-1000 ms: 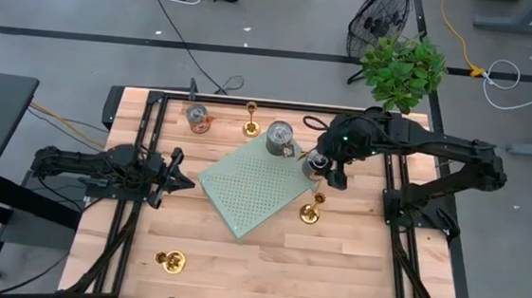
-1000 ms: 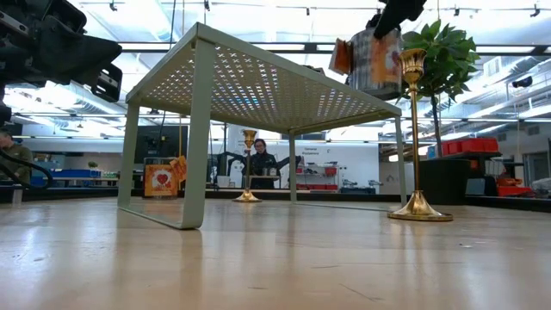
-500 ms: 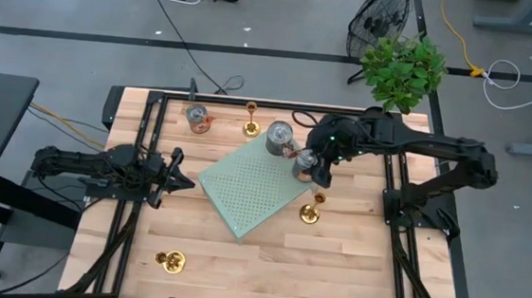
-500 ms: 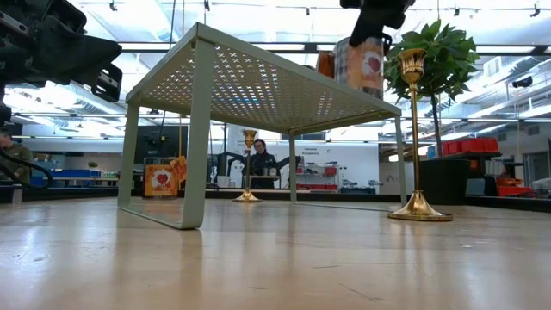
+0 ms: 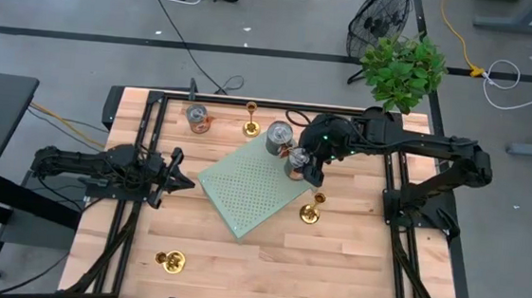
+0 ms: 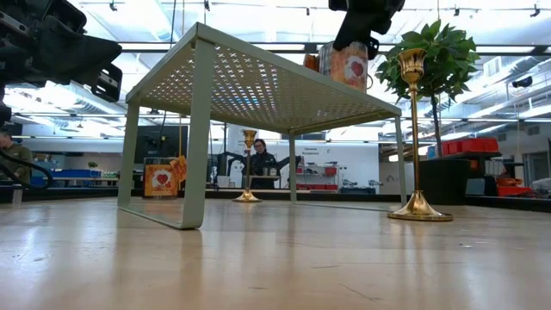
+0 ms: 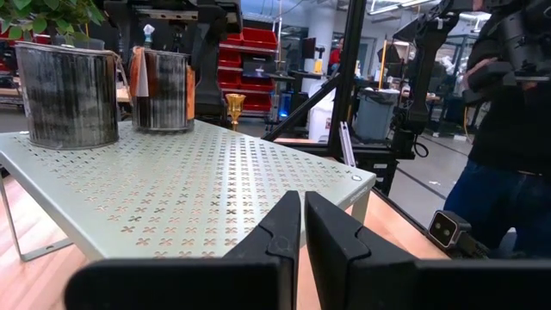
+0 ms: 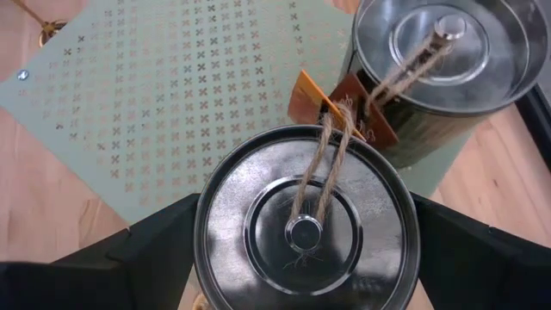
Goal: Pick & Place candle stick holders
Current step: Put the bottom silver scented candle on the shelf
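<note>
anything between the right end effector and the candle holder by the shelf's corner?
Yes: the right end effector is occupied, its fingers standing on either side of a tin can over the green perforated shelf. The nearest candle stick holder stands on the table beside the shelf's corner. Nothing else visible lies between.

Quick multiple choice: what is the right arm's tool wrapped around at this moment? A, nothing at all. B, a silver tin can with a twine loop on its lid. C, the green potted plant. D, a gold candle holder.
B: the right wrist view shows the right tool with a dark finger on each side of a silver tin can, above the green perforated shelf.
</note>
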### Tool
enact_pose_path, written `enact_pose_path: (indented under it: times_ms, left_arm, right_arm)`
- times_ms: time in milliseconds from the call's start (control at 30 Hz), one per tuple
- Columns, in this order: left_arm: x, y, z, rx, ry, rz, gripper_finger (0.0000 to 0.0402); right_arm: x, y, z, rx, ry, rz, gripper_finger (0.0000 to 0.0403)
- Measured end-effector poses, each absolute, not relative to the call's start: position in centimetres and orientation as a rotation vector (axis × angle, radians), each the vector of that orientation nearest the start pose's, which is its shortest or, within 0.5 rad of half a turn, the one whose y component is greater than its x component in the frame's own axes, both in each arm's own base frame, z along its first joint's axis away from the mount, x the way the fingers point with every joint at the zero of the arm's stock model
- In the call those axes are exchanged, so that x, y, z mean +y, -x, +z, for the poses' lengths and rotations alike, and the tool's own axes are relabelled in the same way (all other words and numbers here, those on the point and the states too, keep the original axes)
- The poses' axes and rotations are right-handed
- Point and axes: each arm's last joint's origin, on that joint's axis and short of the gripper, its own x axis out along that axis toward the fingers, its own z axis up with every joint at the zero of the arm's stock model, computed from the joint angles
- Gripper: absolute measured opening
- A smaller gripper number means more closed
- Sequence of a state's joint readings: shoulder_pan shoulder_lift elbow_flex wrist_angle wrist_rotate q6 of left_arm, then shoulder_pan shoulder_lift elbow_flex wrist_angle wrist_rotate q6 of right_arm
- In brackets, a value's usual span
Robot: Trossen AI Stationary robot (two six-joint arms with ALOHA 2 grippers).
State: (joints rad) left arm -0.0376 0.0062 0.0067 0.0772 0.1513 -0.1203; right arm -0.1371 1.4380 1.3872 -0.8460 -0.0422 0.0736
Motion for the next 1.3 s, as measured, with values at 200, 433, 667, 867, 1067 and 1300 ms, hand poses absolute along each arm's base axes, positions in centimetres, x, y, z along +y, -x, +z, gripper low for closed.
enact_pose_path:
  times_ms: [200, 433, 667, 867, 1067, 1300]
  left_arm:
    - [-0.8, -9.7, 17.3, -0.067, 0.115, -0.193, 0.0025]
    - [-0.8, -9.7, 17.3, -0.067, 0.115, -0.193, 0.0025]
    - [-0.8, -9.7, 17.3, -0.067, 0.115, -0.193, 0.0025]
    - [-0.8, -9.7, 17.3, -0.066, 0.115, -0.193, 0.0026]
    - [-0.8, -9.7, 17.3, -0.067, 0.115, -0.193, 0.0025]
    - [-0.8, -9.7, 17.3, -0.067, 0.115, -0.194, 0.0025]
  right_arm:
    - [-3.9, -29.1, 33.7, 0.890, -0.146, -0.120, 0.0366]
    - [-3.9, -29.0, 33.7, 0.899, -0.146, -0.120, 0.0365]
    - [-3.9, -29.1, 33.5, 0.910, -0.146, -0.120, 0.0366]
    - [-3.9, -28.7, 34.1, 0.950, -0.151, -0.122, 0.0366]
    - [-3.9, -29.3, 35.2, 0.944, -0.150, -0.122, 0.0366]
    - [-4.1, -30.3, 35.1, 0.967, -0.147, -0.123, 0.0366]
